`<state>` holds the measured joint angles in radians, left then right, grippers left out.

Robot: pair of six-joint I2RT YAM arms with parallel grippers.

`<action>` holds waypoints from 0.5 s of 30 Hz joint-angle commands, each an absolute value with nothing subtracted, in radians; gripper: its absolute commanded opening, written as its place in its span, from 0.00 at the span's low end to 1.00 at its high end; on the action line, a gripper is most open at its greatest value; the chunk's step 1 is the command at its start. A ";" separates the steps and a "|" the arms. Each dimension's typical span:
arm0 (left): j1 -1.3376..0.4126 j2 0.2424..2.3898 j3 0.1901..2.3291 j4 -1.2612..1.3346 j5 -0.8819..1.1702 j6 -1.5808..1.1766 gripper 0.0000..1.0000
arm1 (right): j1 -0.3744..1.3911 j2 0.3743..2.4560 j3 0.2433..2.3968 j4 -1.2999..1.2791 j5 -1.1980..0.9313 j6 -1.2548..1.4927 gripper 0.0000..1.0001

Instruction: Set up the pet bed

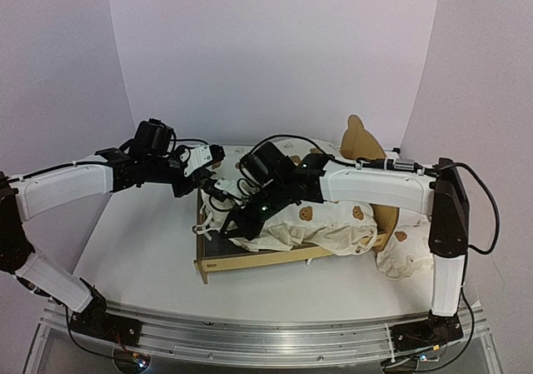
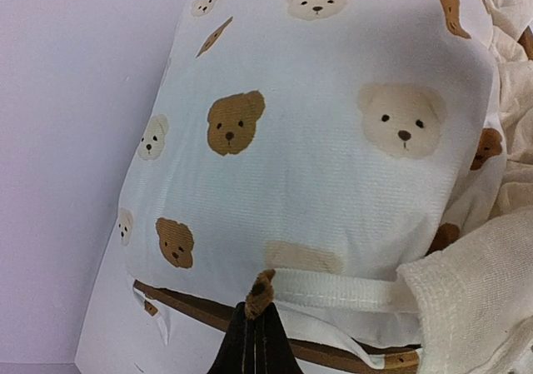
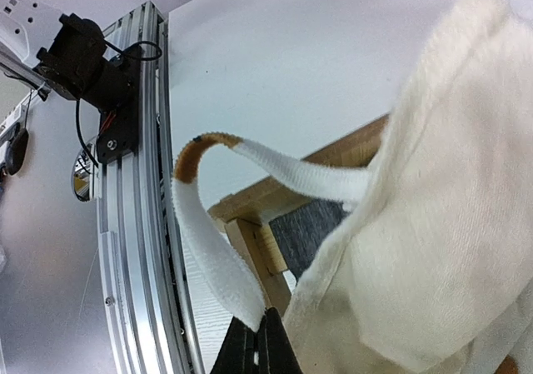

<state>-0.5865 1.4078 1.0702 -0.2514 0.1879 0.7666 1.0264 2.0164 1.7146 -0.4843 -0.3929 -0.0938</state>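
Note:
The pet bed (image 1: 250, 261) is a light plywood frame in the middle of the table, with its bear-eared headboard (image 1: 360, 139) at the right. A cream bear-print cushion (image 1: 333, 220) lies rumpled over it. My left gripper (image 1: 215, 189) is at the bed's far left end, shut on the brown tip of a cushion tie (image 2: 260, 295); the cushion (image 2: 333, 141) fills that view above the frame rail (image 2: 187, 305). Over the bed's left part, my right gripper (image 1: 231, 224) is shut on a looped white tie (image 3: 212, 249). The bed's corner post (image 3: 254, 253) and dark grey base (image 3: 310, 226) show behind that loop.
A small bear-print pillow (image 1: 405, 253) lies on the table right of the bed, by the right arm's upright link. The aluminium base rail (image 1: 266, 336) runs along the near edge, with a mount and cables (image 3: 87, 62) on it. Pale walls enclose the table.

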 commanded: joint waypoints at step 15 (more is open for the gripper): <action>-0.589 1.367 1.059 -0.220 0.204 0.761 0.00 | 1.033 1.937 1.423 -0.008 -0.111 0.013 0.00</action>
<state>-0.5865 1.4052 1.0602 -0.2487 0.1889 0.7662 1.0283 1.9789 1.4328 -0.0711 -0.1880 0.0523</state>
